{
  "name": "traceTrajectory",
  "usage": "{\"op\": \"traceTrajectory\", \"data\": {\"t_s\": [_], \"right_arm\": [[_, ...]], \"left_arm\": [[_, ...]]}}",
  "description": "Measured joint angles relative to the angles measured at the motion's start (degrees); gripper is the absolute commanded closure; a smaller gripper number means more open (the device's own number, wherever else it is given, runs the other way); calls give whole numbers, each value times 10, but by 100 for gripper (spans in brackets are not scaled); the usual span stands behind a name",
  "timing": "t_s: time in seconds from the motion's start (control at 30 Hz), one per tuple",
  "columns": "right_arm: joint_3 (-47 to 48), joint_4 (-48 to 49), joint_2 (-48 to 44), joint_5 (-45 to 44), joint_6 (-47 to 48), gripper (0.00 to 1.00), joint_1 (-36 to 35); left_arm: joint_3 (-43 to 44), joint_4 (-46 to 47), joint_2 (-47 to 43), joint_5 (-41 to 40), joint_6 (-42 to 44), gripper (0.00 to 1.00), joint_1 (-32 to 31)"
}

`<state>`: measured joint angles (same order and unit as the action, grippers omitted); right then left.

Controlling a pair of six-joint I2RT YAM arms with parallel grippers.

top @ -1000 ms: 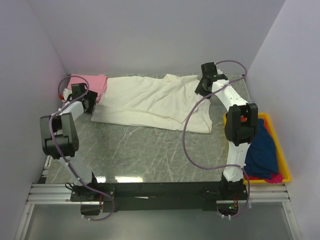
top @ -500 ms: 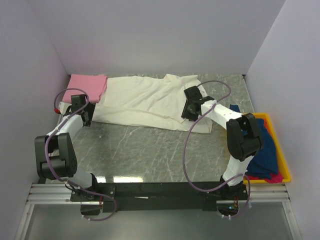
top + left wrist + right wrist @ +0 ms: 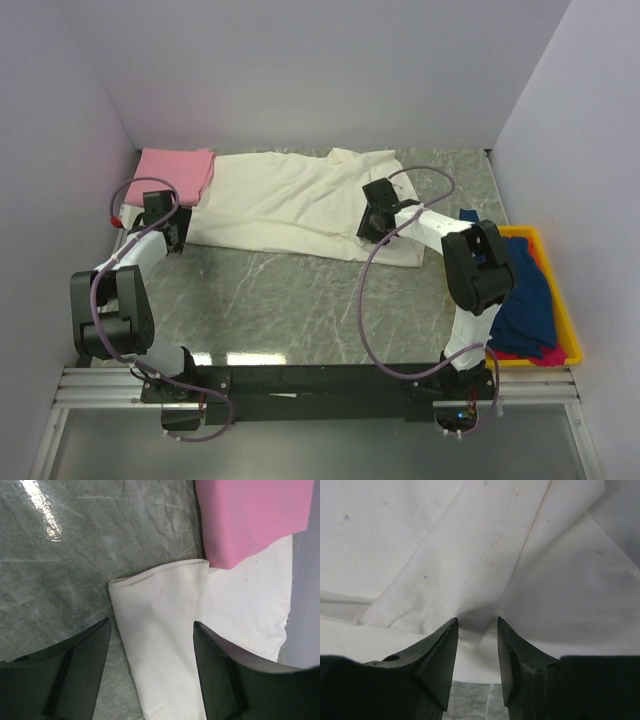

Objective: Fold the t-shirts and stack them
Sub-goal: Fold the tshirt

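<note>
A cream-white t-shirt (image 3: 290, 200) lies spread across the back of the table. A folded pink t-shirt (image 3: 178, 170) lies at the back left, touching it. My left gripper (image 3: 167, 230) hovers open over the white shirt's near-left corner (image 3: 160, 630), one finger on each side of that folded end. My right gripper (image 3: 371, 220) is down on the shirt's right part. Its jaws stand open and narrow, and a puckered fold of the cloth (image 3: 476, 630) sits just beyond the fingertips (image 3: 451, 630). The pink t-shirt (image 3: 250, 520) shows at the top right of the left wrist view.
A yellow bin (image 3: 568, 325) stands at the table's right edge. It holds a dark blue shirt (image 3: 525, 295) with a magenta one (image 3: 546, 353) under it. Walls close in the left, back and right sides. Bare marbled tabletop (image 3: 300, 300) lies in front of the white shirt.
My right gripper has swung from the back right corner leftward and nearer, down onto the white shirt. My left gripper has drawn a little nearer, to the shirt's left corner.
</note>
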<state>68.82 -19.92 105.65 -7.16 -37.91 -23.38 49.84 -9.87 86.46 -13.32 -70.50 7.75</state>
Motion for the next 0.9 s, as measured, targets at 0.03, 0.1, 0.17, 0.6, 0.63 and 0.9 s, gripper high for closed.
{"op": "traceTrajectory", "data": {"t_s": [0.03,0.1,0.17,0.6,0.63,0.9], "right_arm": [[0,0,6,0,-1,56,0],[0,0,11,-1,-2,56,0],[0,2,11,-1,-2,57,0],[13,12,15,0,-13,100,0],[16,11,15,1,-13,100,1],[119,-17,50,2,-8,100,2]], "left_arm": [[0,1,0,0,1,28,0],[0,2,0,0,4,28,0],[0,2,0,0,4,28,0],[0,6,10,5,8,28,0],[0,7,11,6,8,28,0],[0,7,16,14,9,28,2]]}}
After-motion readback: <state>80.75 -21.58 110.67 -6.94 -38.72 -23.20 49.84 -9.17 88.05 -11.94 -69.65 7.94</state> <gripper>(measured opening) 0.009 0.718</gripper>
